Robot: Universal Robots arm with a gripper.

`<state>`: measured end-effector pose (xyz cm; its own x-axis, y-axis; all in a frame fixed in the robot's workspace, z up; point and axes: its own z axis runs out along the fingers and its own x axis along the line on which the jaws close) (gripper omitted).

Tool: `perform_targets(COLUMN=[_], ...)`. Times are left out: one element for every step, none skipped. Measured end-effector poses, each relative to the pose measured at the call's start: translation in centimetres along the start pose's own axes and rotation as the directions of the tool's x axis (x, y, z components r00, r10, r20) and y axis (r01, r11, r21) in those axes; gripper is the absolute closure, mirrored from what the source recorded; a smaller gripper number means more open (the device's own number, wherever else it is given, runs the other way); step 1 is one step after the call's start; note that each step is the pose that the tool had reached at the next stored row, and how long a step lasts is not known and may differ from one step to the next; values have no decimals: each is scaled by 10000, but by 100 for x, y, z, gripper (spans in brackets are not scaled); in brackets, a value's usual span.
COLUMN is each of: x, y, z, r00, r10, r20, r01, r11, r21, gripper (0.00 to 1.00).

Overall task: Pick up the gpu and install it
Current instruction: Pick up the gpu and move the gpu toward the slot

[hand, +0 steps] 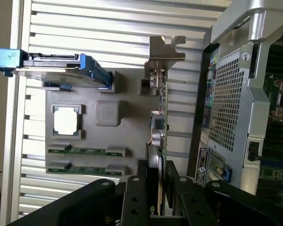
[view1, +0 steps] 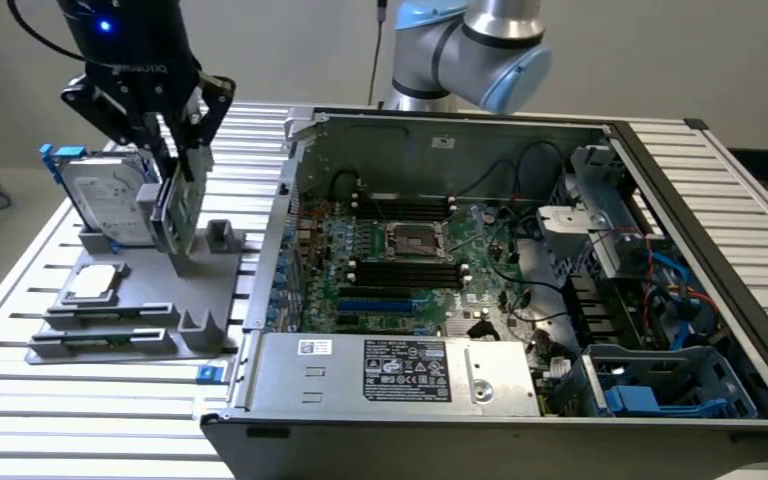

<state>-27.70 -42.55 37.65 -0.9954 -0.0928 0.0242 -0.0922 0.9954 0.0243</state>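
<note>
The gpu stands on its thin edge in a grey stand on the slatted table, outside the computer case and just beside its perforated wall. Seen edge-on in the wrist view, its long axis runs alongside that wall, with the silvery bracket at the end farthest from the gripper. The gripper comes straight down over the card. Its two black fingers sit one on each flat face and appear pressed against it, so I judge it clamped on the gpu near the end away from the bracket. In the exterior view the gripper and card sit at the exterior view's left. The open case and its motherboard lie to the exterior view's right. A hard drive stands close on the other side. The card's lower edge is hidden, so I cannot tell whether it rests in the stand or has lifted clear. The slot on the motherboard is hard to make out.
</note>
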Motion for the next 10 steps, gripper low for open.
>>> perform_targets(x=[-42,-86,-128,-171,-214,-256,-299,-342,-387,-429], y=[-6,-11,-17,-24,-32,-39,-47,-55,-62,-69], z=[-47,-97,-142,-189,-235,-281,-327,-373,-420,-459], r00=[10000,10000,10000,10000,10000,10000,10000,10000,9999,9999], r10=[-3,-3,-3,-3,-4,-3,-2,-2,-2,-1], r20=[-6,-16,-24,-34,-47,-61,-76,-97,-121,-152], r01=[3,3,3,3,4,3,2,2,1,1], r11=[10000,10000,10000,10000,10000,10000,10000,10000,10000,10000], r21=[-4,-6,-10,-12,-13,-17,-21,-24,-28,-30], gripper=[73,73,73,73,73,73,73,73,73,73])
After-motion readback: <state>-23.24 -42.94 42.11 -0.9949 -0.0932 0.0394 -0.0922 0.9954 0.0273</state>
